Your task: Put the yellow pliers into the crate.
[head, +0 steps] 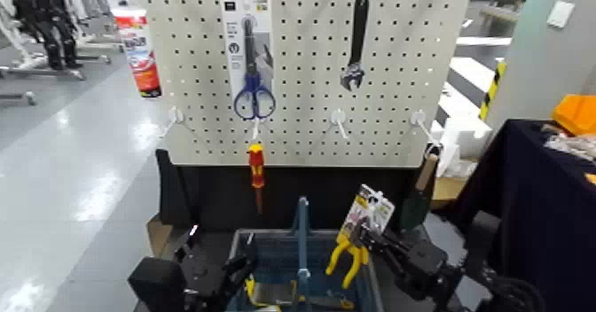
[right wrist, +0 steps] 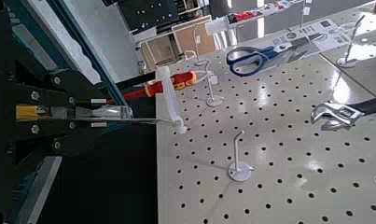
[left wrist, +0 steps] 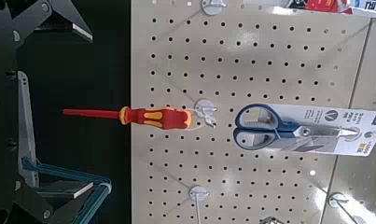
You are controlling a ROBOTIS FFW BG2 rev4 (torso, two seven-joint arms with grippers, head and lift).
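Head view: pale pegboard (head: 306, 76), grey floor (head: 84, 147), one scissors (head: 254, 98), one wrench (head: 353, 74), one screwdriver (head: 256, 167). Right gripper (head: 359, 230)'s clamped shut on the carded yellow pliers (head: 346, 258) over the crate (head: 303, 236); left gripper (head: 222, 249)'s open, holding nothing, nearby.

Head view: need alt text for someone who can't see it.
The robot's right pincer holds yellow-handled pliers on a printed retail card over a blue-grey slatted plastic crate. The left pincer is at the crate's other side, below a white pegboard.
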